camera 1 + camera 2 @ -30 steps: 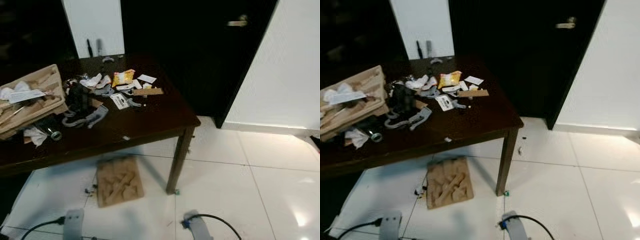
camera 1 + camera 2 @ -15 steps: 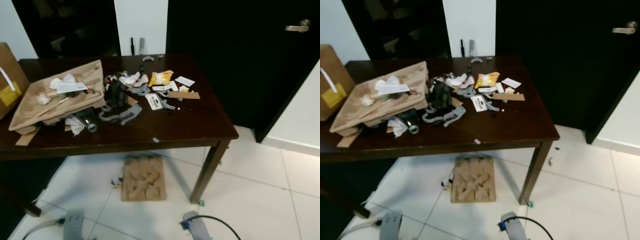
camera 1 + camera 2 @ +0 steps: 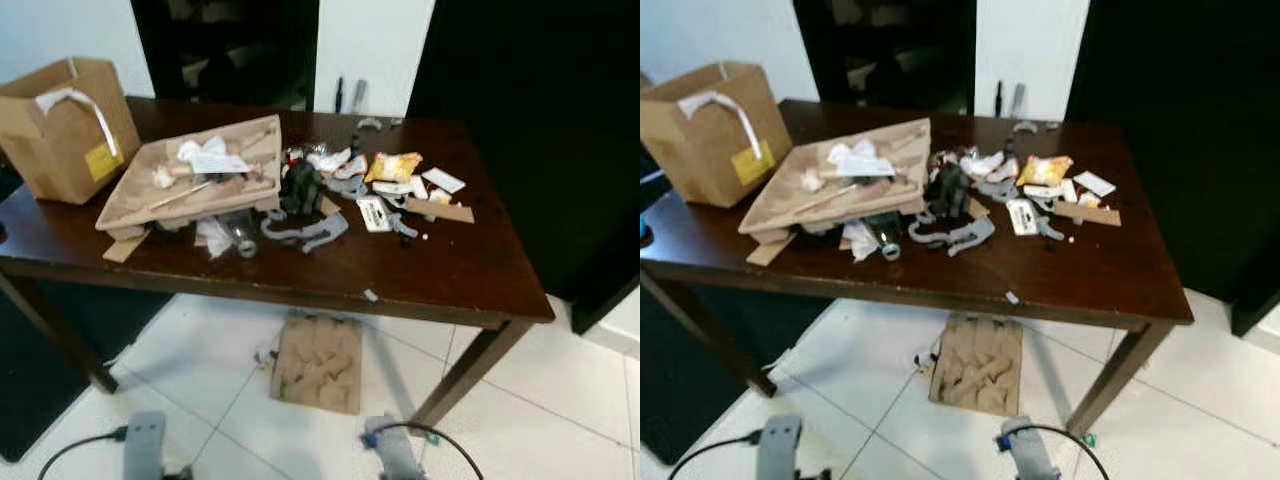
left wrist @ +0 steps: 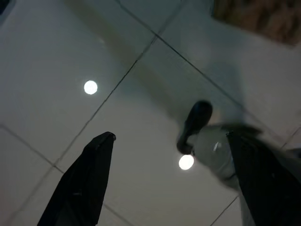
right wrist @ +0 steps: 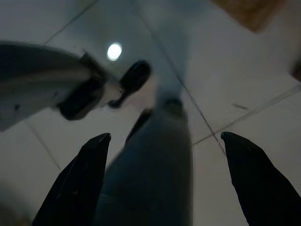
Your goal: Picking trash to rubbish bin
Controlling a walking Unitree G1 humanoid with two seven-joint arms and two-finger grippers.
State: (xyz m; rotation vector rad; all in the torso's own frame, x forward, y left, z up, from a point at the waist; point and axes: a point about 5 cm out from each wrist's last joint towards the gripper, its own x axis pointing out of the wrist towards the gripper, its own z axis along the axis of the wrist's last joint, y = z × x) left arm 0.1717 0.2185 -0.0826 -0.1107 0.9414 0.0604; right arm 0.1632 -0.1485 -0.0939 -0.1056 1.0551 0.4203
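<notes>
Trash lies scattered over a dark wooden table (image 3: 440,270): a yellow snack wrapper (image 3: 394,166), white paper scraps (image 3: 442,180), grey plastic pieces (image 3: 308,232) and a black object (image 3: 300,187). A tilted cardboard tray (image 3: 190,185) holds crumpled paper. A moulded cardboard piece (image 3: 318,362) lies on the floor under the table. Both arms hang low in front of me, the left arm (image 3: 145,445) and the right arm (image 3: 388,452). My left gripper (image 4: 174,183) is open over bare floor tiles. My right gripper (image 5: 164,183) is open too, above the floor with nothing between its fingers.
An open brown cardboard box (image 3: 70,125) stands on the table's left end. A dark doorway (image 3: 230,50) is behind the table and a black door (image 3: 540,110) to the right. White tiled floor (image 3: 200,380) spreads in front of the table. A dark mat (image 3: 40,390) lies at the left.
The whole view has swung left, so the camera moved: the table now sits in the middle and the cardboard box has come into view. Both arms still hang low.
</notes>
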